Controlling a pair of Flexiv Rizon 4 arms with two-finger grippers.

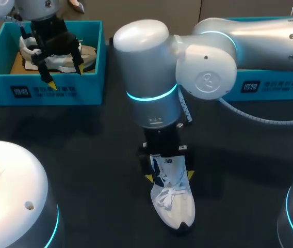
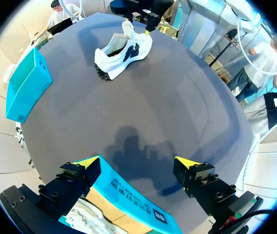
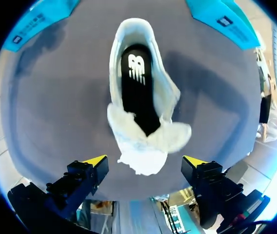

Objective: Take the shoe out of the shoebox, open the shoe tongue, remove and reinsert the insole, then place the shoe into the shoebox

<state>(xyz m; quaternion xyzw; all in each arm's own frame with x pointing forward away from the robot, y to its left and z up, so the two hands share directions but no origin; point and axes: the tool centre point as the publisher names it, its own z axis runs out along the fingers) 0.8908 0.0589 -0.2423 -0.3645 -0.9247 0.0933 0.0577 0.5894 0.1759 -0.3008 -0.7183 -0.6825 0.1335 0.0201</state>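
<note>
A white shoe (image 1: 175, 206) with navy side marks stands on the dark table, toe toward the front edge. My right gripper (image 1: 169, 176) hangs open over its heel end, a yellow tip on each side. The right wrist view looks straight down into the shoe (image 3: 128, 44): the black insole (image 3: 137, 83) lies inside and the tongue (image 3: 146, 146) is bunched up between the open fingers of my right gripper (image 3: 144, 161), which do not touch it. My left gripper (image 1: 64, 76) is open above the teal shoebox (image 1: 12, 93), which holds a second shoe (image 1: 87, 54). The left wrist view shows my left gripper (image 2: 139, 163) open over the shoebox wall (image 2: 128, 200).
A second teal box (image 1: 275, 85) lies at the back right under my right arm. In the left wrist view it shows as a teal box (image 2: 26, 85) far ahead, beside the white shoe (image 2: 124, 51). Dark table surface stretches between the two.
</note>
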